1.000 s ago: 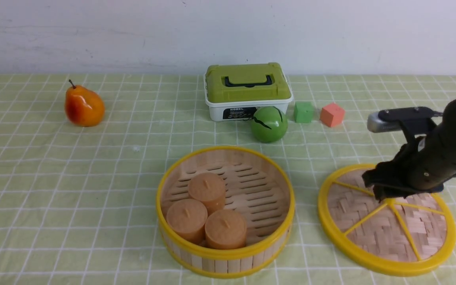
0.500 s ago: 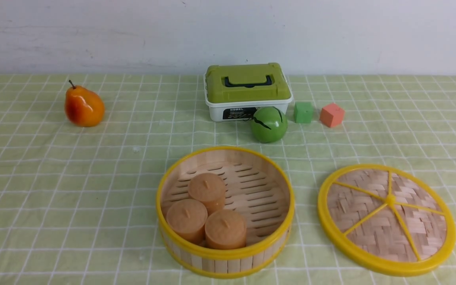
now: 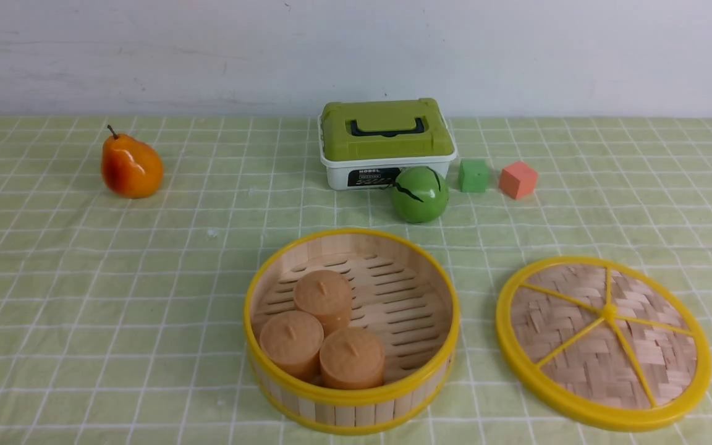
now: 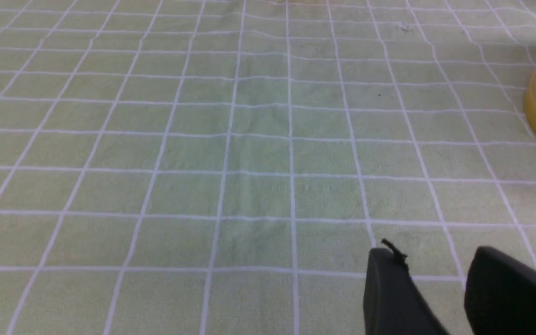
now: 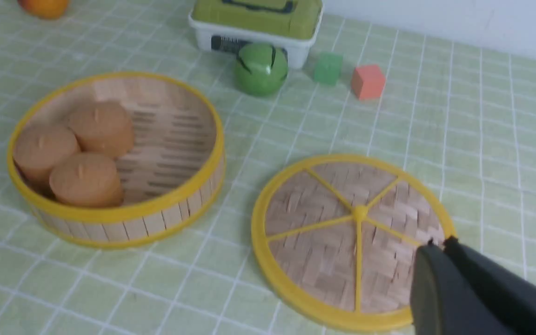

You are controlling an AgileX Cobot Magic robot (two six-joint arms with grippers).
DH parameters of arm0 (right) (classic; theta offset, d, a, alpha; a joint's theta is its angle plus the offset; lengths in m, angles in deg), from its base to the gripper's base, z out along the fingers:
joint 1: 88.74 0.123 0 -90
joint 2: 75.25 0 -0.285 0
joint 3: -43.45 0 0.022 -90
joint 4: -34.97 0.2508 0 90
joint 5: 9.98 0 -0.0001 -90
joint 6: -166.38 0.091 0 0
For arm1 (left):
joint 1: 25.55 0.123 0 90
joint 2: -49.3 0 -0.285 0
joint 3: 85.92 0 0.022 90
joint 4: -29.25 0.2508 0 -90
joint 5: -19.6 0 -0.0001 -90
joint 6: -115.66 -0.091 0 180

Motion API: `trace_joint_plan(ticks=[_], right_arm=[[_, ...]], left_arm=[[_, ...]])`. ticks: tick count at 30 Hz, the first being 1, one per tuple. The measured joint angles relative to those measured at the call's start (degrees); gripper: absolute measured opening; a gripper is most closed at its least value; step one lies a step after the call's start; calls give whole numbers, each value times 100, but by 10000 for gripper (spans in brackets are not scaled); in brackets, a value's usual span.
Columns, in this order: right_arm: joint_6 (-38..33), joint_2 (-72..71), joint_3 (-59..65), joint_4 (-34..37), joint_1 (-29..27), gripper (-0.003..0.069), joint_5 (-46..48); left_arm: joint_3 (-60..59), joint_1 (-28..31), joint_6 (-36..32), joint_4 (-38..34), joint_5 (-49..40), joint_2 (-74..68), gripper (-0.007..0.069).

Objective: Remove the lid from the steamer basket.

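Pear (image 3: 131, 167), green-lidded box (image 3: 387, 143), green ball (image 3: 420, 193)

Front overview, wrist close-ups, shared basket (image 3: 356, 415)

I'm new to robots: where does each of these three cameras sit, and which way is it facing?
Front view: between the arms, facing forward over the table; steamer basket and lid in sight, no arm showing.
Left wrist view: on the left arm, looking down at the table; left gripper, open, shows.
Right wrist view: on the right arm, facing the lid; right gripper, shut, shows.
Shared: all three catch the steamer basket; front and right wrist both show the lid.
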Motion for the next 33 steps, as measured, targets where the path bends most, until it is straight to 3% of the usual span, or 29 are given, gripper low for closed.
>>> trace_joint_plan(ticks=[6, 12, 17, 23, 29, 33], right_arm=[[-295, -349, 760, -348, 0, -15, -694], [-607, -1534, 2945, -362, 0, -7, -4165], [-463, -1855, 4328, -184, 0, 1, -5621], [665, -2291, 4747, 8, -220, 5, -5116], [1684, -2799, 4747, -1156, -883, 12, -3812], [1859, -2824, 4747, -1254, -952, 15, -3151]], left_arm=[[0, 0, 0, 0, 0, 0, 239], [0, 0, 0, 0, 0, 0, 239], [0, 0, 0, 0, 0, 0, 239], [0, 0, 0, 0, 0, 0, 239], [0, 0, 0, 0, 0, 0, 239], [0, 0, 0, 0, 0, 0, 239]])
